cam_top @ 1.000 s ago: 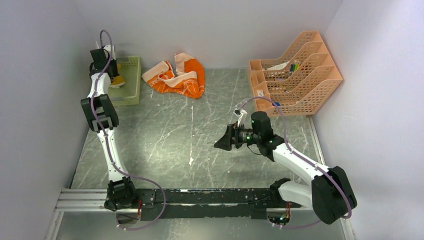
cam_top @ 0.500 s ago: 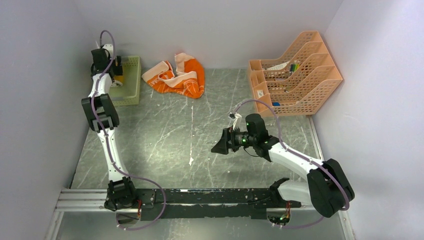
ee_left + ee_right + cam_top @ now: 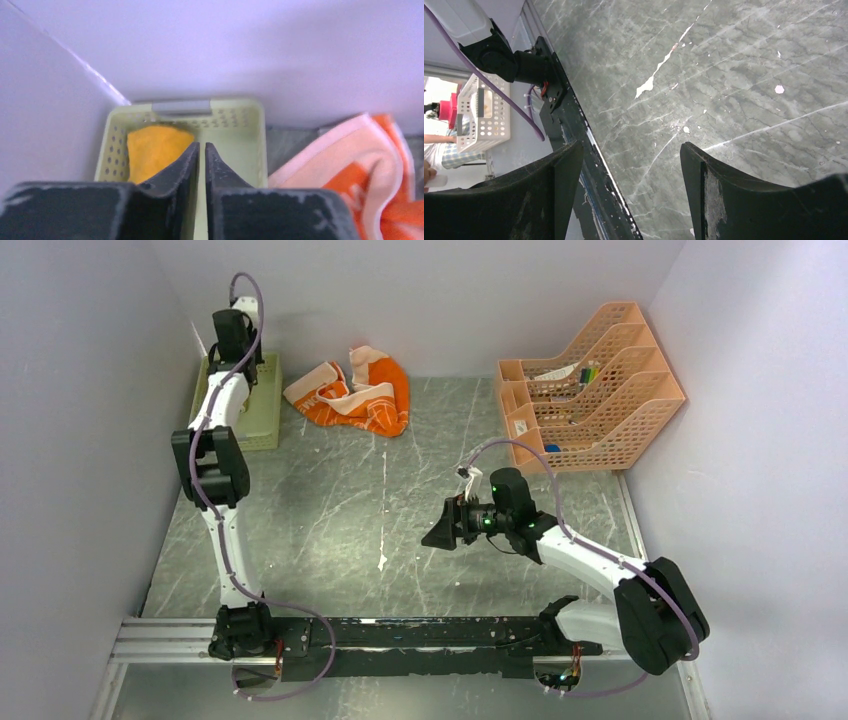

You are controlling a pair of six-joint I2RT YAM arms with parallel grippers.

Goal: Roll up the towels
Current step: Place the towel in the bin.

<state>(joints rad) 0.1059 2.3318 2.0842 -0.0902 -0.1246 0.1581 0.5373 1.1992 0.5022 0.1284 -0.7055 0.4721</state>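
Towels lie apart along the far edge of the counter (image 3: 330, 530). The orange towel (image 3: 372, 400) is a crumpled heap at about 12 o'clock in the overhead view, close to the back wall, with its peach bands and white print showing in the folds. The yellow towel (image 3: 152, 150) sits inside the green basket (image 3: 262, 430) at 11 o'clock, in the far left corner. The left wrist view shows it bunched toward the basket's 9 o'clock wall, and from overhead the left arm hides it. Basket and orange towel lie just beside each other; whether they touch cannot be told.

The left arm stretches to that corner, and the left claw (image 3: 201, 146) hangs above the basket. Its fingers are pressed together but for a thin slit, pinching nothing. In its own view the tips overlap the yellow towel's 3 o'clock edge, yet whether they touch the cloth cannot be told.

The right claw (image 3: 438, 532) hovers over bare counter a little toward 4 o'clock from the middle. It points to 9 o'clock and is well apart from both towels. Its fingers (image 3: 566, 170) are spread wide, with grey marbled surface and white specks showing between them. The peach file rack (image 3: 590, 390) stands at 2 o'clock against the right wall, with small items in its slots.
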